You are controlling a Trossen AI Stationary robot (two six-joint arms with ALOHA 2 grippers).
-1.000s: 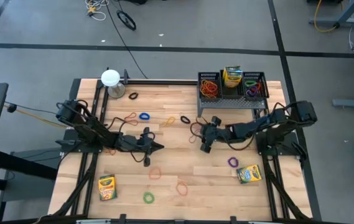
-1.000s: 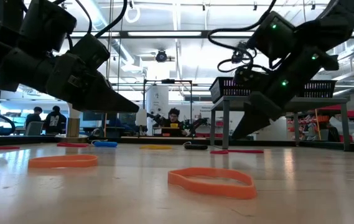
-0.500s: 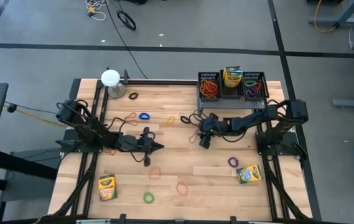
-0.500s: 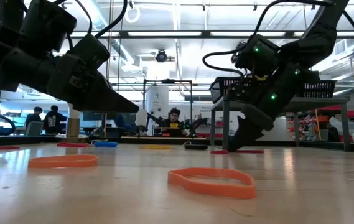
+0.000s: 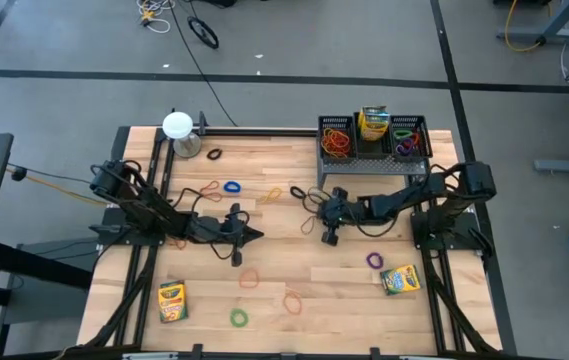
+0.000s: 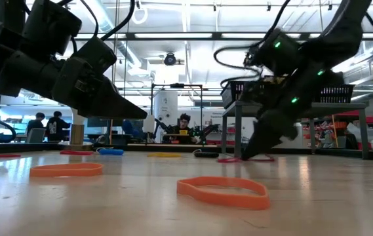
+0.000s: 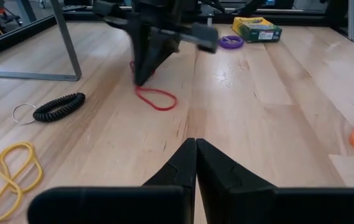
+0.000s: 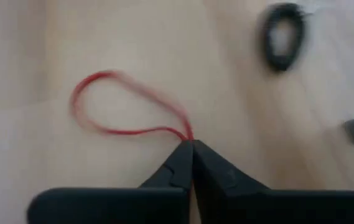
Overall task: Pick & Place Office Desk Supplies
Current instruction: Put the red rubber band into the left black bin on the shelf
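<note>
Red rubber band [image 8: 127, 109] pinched at table [image 5: 364, 290] centre by right gripper [image 8: 191, 147]; left gripper [image 7: 195, 144] pressed together, hovering at left.

rack [image 5: 372, 140] at table's [image 5: 284, 290] far right edge; two crayon boxes [image 5: 172, 300] near front corners; rubber bands [image 5: 249, 278] scattered mid-table between arms.

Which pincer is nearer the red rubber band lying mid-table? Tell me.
Right. The right pincer is shut on one end of the red rubber band, tips at the tabletop. The left pincer, also shut, hovers apart, pointing at it across bare wood.
</note>
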